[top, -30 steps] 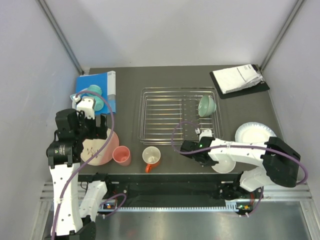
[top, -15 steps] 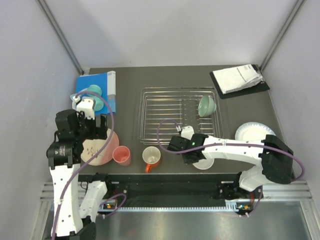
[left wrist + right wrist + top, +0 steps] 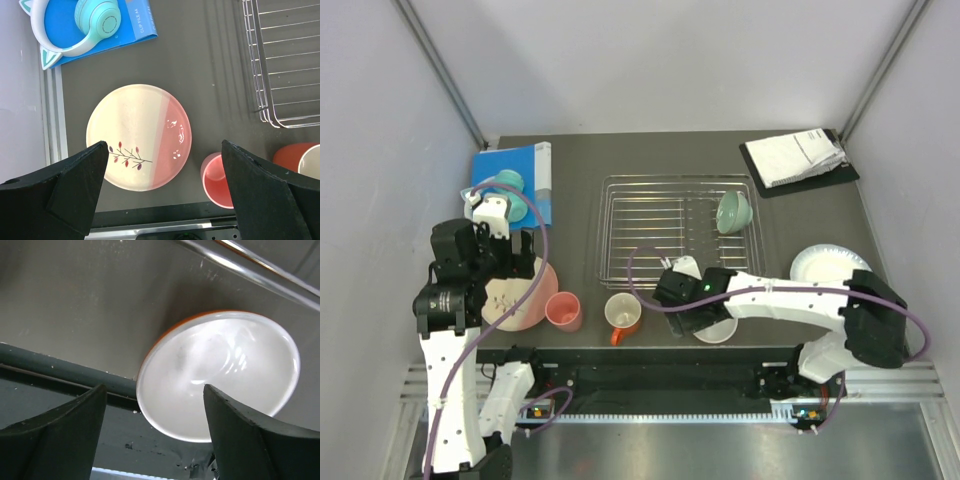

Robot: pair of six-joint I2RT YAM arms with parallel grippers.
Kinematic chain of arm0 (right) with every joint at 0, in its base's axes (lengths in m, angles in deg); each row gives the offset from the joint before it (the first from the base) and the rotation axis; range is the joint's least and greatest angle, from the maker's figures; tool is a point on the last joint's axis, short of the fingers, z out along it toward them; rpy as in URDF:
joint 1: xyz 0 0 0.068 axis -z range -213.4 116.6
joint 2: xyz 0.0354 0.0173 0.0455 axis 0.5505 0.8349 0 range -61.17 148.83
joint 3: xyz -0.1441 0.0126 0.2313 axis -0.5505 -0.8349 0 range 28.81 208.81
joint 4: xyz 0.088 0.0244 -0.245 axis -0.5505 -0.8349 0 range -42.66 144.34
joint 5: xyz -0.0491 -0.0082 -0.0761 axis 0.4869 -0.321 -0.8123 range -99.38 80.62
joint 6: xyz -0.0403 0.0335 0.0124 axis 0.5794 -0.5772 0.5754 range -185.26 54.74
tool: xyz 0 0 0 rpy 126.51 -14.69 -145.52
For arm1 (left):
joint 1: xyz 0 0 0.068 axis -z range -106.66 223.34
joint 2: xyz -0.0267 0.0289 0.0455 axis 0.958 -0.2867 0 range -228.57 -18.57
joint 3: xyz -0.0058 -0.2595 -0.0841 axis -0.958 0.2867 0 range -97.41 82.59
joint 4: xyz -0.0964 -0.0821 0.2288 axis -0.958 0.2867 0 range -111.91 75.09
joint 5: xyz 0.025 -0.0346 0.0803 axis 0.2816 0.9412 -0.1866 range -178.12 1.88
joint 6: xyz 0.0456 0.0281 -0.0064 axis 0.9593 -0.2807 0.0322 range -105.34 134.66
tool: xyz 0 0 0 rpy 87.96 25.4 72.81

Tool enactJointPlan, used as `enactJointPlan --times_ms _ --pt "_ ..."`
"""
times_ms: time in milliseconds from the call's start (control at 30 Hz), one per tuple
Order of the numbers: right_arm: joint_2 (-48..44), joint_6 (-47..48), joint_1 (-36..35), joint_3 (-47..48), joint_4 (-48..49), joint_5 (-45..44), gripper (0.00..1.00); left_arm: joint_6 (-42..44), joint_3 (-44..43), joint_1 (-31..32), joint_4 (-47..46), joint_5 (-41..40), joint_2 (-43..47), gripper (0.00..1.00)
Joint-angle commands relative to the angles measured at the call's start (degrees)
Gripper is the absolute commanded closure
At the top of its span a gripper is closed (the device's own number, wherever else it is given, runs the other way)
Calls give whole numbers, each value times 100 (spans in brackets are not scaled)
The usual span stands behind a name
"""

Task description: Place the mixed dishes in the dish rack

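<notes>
My right gripper (image 3: 155, 389) stands with its two dark fingers (image 3: 55, 432) spread apart, clamped on nothing. The round orange white-lined bowl (image 3: 225, 375) sits mouth up just below the gap between them. From above, that bowl rests at the near edge of the dark grey table (image 3: 580, 190), just in front of the near right corner of the rectangular silver wire dish rack (image 3: 660, 225) and outside it, half hidden by my wrist

My left gripper (image 3: 163, 146) is also wide apart and holds nothing. It hangs over the round cream-and-pink plate with a twig motif (image 3: 138, 125), which lies flat on the table left of the rack. Just beside the plate's near right edge stands the pink cup (image 3: 217, 180), mouth up. Next to that is the orange white-lined mug (image 3: 623, 313), its handle towards me, and both are on the table in front of the rack

Inside the rack, at its right end, the mint-green bowl (image 3: 733, 212) leans on its side among the bars. The white shallow bowl (image 3: 828, 268) sits on the table well to the right of the rack

At the far left a blue book (image 3: 142, 22) carries turquoise cat-ear headphones (image 3: 95, 17). In the far right corner white papers (image 3: 795, 155) lie on a black board (image 3: 765, 190)
</notes>
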Motion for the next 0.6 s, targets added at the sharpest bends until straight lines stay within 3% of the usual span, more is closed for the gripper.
enactJointPlan --times_ms 0,100,233,367,567 --pt "-858 -310 -20 538 -305 -422 23 -10 -85 -22 -292 74 29 1" --pt "-1587 -1003 234 548 -850 -879 23 17 -94 -13 -283 56 21 1" --pt "-2605 -1683 893 -398 -1220 -802 24 8 -155 -13 -292 65 -6 1" --pt "-3012 -1657 1806 -1279 -687 -81 24 8 -278 -13 -266 100 -76 1" --pt "-3101 -1288 2335 -1983 159 605 23 69 -577 -13 -152 82 -208 1"
